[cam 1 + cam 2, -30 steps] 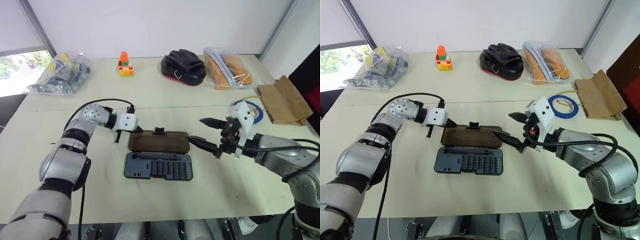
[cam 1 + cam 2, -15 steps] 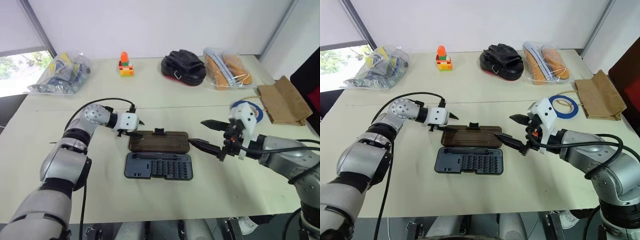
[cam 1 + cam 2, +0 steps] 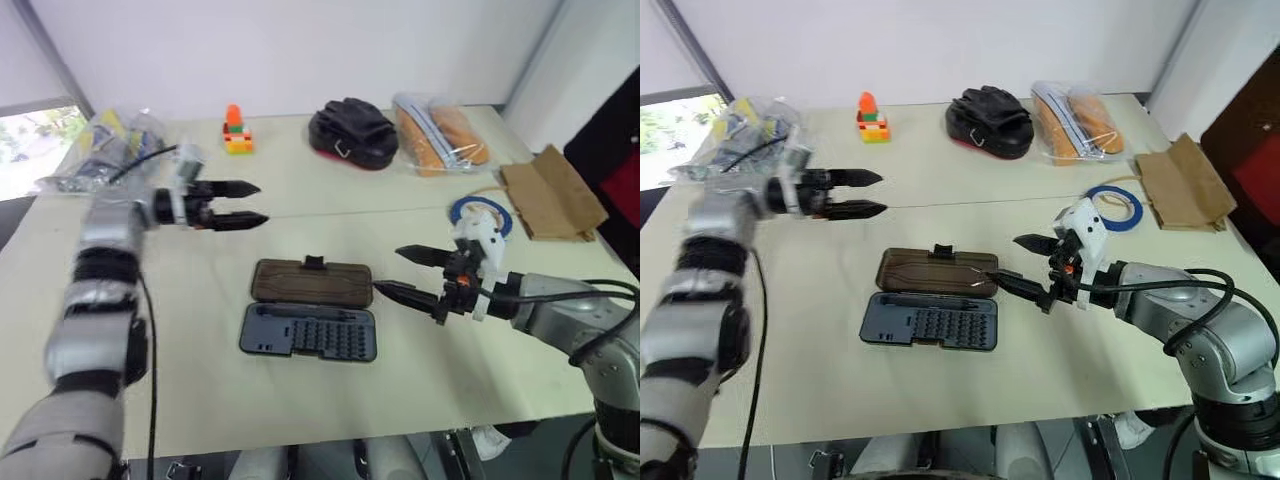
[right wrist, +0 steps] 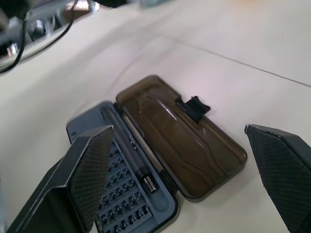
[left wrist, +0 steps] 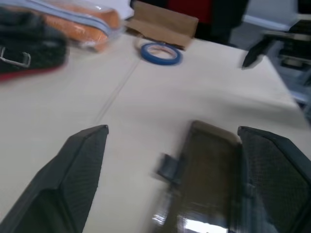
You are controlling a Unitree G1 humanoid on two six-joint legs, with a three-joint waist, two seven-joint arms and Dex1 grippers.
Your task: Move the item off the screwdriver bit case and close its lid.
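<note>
Right gripper [image 4: 184,182] with its two black textured fingers [image 4: 80,179] spread wide, framing the case [image 4: 124,194], which lies open on the pale table [image 4: 272,39]. The grey-blue base holds rows of small bits and one long slot with a metal-tipped piece. The smoky-brown lid [image 4: 180,131] lies flat beside the base, joined along one long edge, its black latch tab [image 4: 193,106] at the far edge. Black cables [image 4: 29,53] cross the far corner.

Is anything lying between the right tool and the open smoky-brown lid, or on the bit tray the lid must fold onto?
Nothing visible. The right tool hovers open just beside the flat smoky-brown translucent lid; the dark grey-blue bit tray is bare, and the blue tape ring lies apart near the paper bag.
</note>
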